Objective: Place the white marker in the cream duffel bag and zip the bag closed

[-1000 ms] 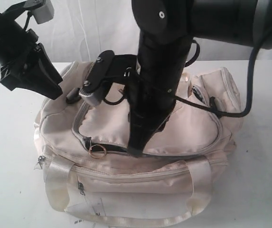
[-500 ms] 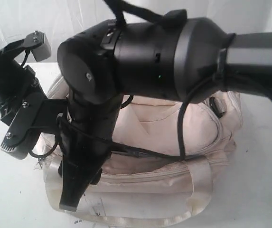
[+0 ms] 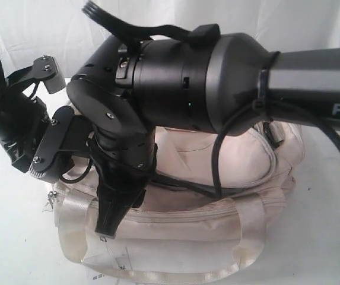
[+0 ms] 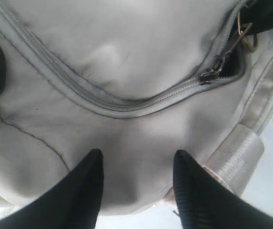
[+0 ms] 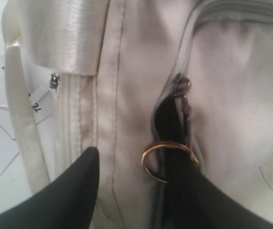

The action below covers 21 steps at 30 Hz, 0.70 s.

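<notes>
A: Cream duffel bag (image 3: 181, 234) relative to the pincers?

B: Directly beneath both; white marker out of sight. Left gripper (image 4: 137, 155) spread wide over bare fabric, grasping nothing. Right gripper (image 5: 137, 164) likewise parted, gold ring (image 5: 167, 162) just beside one finger.

A: Versus a second ago?

B: Right gripper shifted from the middle of the zipper (image 4: 126, 102) toward the bag's left front.

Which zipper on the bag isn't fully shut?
The curved top zipper with the gold ring on its pull: black lining shows through a long gap there. The straight front zipper by the handle is closed.
</notes>
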{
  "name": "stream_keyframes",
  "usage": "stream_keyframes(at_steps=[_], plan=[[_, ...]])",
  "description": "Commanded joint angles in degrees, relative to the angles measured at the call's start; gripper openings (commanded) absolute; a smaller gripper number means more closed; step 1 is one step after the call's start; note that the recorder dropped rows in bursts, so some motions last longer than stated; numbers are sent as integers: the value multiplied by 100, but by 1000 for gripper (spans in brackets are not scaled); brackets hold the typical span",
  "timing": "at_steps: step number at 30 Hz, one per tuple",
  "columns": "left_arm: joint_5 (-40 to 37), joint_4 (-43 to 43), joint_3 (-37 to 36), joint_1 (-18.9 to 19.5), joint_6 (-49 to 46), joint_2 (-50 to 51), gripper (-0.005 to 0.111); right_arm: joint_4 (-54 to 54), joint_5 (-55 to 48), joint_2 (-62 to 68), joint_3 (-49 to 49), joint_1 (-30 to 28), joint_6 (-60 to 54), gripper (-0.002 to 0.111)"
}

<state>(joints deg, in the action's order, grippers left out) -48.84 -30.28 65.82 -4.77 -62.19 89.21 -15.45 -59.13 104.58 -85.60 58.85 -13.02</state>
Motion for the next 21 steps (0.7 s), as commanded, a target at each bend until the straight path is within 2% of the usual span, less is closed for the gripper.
stream_keyframes(at_steps=[1, 5, 11, 21], plan=[[-16, -75, -34, 10, 53, -52, 51, -108, 95, -75, 1, 6, 165, 32], [-29, -75, -34, 10, 53, -52, 51, -161, 66, -86, 1, 6, 517, 0], [-41, -75, -34, 10, 53, -52, 51, -245, 66, -285, 1, 6, 1075, 0], [-39, -97, -34, 10, 79, -52, 51, -205, 66, -822, 1, -5, 1076, 0]])
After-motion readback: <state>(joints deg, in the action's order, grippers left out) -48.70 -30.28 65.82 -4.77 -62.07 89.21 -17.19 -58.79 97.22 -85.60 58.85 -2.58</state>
